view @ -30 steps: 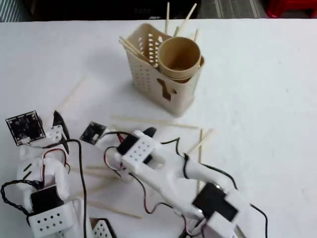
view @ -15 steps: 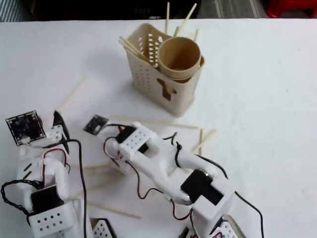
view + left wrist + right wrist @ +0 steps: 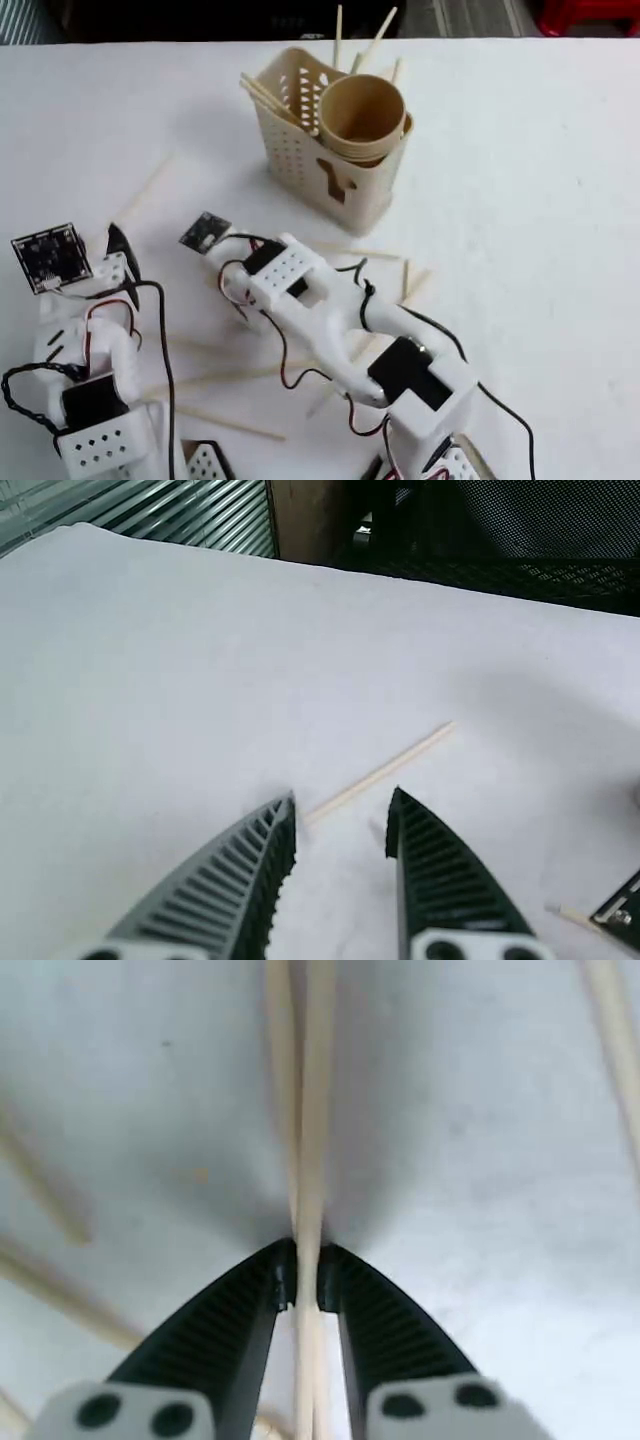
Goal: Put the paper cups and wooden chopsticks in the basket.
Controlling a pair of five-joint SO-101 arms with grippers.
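Observation:
The cream perforated basket (image 3: 322,165) stands at the back centre with a paper cup (image 3: 362,112) and several chopsticks (image 3: 268,97) inside. My right gripper (image 3: 300,1265) is shut on a wooden chopstick (image 3: 312,1110) that runs straight out from between its fingertips, low over the table. The right arm (image 3: 330,320) stretches across the table's middle, in front of the basket. At the front left, my left gripper (image 3: 340,805) is open and empty, just short of a single chopstick (image 3: 385,770) lying on the table. That same gripper (image 3: 122,262) appears from above.
Loose chopsticks lie around the right arm: one in front of the basket (image 3: 352,250), two to its right (image 3: 408,282), others near the front (image 3: 215,378), (image 3: 232,424). One more lies at the left (image 3: 143,190). The far right of the white table (image 3: 540,200) is bare.
The right arm has swung away from the front edge toward the basket, its wrist moving up the table. Loose chopsticks under it have shifted. The left arm has stayed still.

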